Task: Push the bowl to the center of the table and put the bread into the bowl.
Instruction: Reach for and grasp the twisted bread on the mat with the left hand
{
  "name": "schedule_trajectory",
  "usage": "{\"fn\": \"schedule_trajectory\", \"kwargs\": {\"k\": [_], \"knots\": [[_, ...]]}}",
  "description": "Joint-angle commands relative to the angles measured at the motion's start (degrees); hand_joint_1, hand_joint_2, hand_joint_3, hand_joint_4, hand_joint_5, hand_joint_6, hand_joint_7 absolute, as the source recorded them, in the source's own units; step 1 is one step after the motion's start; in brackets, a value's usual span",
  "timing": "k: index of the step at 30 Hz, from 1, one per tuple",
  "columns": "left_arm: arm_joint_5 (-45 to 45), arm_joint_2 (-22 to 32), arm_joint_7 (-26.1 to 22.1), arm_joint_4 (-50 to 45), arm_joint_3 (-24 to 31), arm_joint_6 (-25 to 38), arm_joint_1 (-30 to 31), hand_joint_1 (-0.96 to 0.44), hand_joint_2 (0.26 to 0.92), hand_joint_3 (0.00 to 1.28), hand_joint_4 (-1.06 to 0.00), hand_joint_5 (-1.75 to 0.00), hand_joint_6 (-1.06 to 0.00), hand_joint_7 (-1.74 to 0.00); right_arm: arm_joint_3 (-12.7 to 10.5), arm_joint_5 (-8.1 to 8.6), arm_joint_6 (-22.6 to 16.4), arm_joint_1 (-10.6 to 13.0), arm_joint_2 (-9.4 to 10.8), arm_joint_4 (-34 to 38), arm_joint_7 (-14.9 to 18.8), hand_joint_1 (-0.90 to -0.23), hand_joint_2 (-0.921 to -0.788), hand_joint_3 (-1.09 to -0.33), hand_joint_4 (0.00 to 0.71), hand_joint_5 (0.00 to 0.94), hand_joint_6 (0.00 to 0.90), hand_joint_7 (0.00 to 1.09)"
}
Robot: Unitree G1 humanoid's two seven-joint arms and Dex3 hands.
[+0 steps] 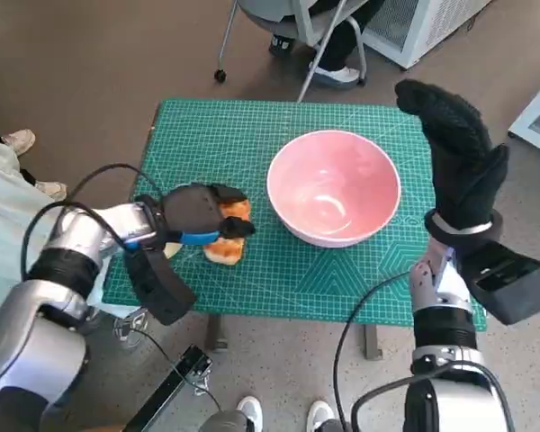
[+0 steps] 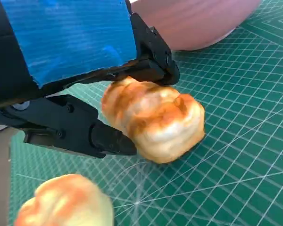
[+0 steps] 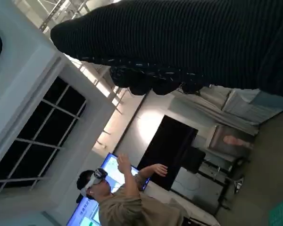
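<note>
Bread [image 2: 153, 117] sits pinched btwn left hand [image 1: 196, 214] fingers [image 2: 108, 139], prob for lifting into pink bowl [image 1: 334, 186] just beyond fingertips; right hand [image 1: 459, 148] raised clear, fingers spread, empty.

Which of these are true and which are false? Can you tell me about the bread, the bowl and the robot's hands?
1. The left hand holds a piece of bread. True.
2. The pink bowl has bread inside it. False: it is empty.
3. The right hand is pushing the bowl. False: it is raised beside the bowl, holding nothing.
4. A second piece of bread lies on the green cutting mat. True.
5. The bowl is upside down. False: it stands upright.
</note>
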Motion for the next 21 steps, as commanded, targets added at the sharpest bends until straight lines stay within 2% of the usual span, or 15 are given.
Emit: {"fn": "schedule_trajectory", "kwargs": {"k": [1, 5, 9, 10, 11, 12, 13, 16, 21], "knots": [[0.46, -1.93, 0.16, 2.63, -2.26, -1.13, 1.5, 0.0, 0.891, 0.01, -0.53, -0.03, -0.66, -0.05, 0.35, -0.29, 0.38, 1.74, 0.07, -0.29, -0.55, -0.607, -0.921, -0.725, 0.331, 0.0, 0.051, 0.78], [-0.68, -2.69, 1.15, 4.29, -2.35, -1.96, 2.03, 0.02, 0.911, 0.03, -0.62, -0.04, -0.73, -0.06, 0.39, -0.27, 0.42, 2.06, 0.0, -0.46, -0.69, -0.612, -0.921, -0.725, 0.327, 0.0, 0.046, 0.79], [-2.22, -3.33, 1.55, 5.74, -2.24, -2.72, 2.65, 0.03, 0.918, 0.11, -0.72, -0.07, -0.8, -0.09, 0.43, -0.09, 0.61, 2.25, -0.07, -0.53, -0.56, -0.614, -0.921, -0.723, 0.326, 0.0, 0.042, 0.79], [-2.57, -3.43, 1.68, 6.03, -2.26, -2.84, 2.78, 0.02, 0.919, 0.12, -0.69, -0.29, -0.75, -0.34, 0.44, -0.09, 0.63, 2.26, -0.08, -0.5, -0.55, -0.614, -0.921, -0.723, 0.326, 0.0, 0.041, 0.79], [-2.93, -3.54, 1.9, 6.34, -2.21, -2.99, 2.98, 0.01, 0.92, 0.16, -0.61, -0.65, -0.66, -0.72, 0.45, -0.14, 0.61, 2.29, -0.09, -0.5, -0.6, -0.613, -0.921, -0.722, 0.326, 0.0, 0.04, 0.8], [-3.2, -3.61, 2.07, 6.56, -2.21, -3.1, 3.1, 0.01, 0.92, 0.17, -0.58, -0.86, -0.61, -0.96, 0.46, -0.19, 0.59, 2.29, -0.09, -0.48, -0.65, -0.613, -0.921, -0.722, 0.325, 0.0, 0.039, 0.8], [-3.55, -3.63, 2.22, 6.79, -2.15, -3.34, 3.22, 0.01, 0.92, 0.17, -0.56, -0.99, -0.58, -1.1, 0.47, -0.3, 0.55, 2.28, -0.1, -0.44, -0.75, -0.612, -0.921, -0.722, 0.325, 0.0, 0.038, 0.8], [-5.47, -3.19, 1.38, 7.37, -1.47, -4.35, 3.38, 0.0, 0.92, 0.12, -0.6, -1.08, -0.62, -1.21, 0.49, -0.71, 0.39, 2.27, -0.19, -0.33, -1.1, -0.611, -0.921, -0.723, 0.329, 0.002, 0.036, 0.8], [-8.96, -1.6, -1.41, 7.62, 0.26, -6.11, 2.93, 0.0, 0.92, 0.08, -0.62, -1.14, -0.68, -1.17, 0.65, -1.09, 0.3, 2.25, -0.27, -0.34, -1.63, -0.609, -0.921, -0.724, 0.332, 0.003, 0.032, 0.81]]}}
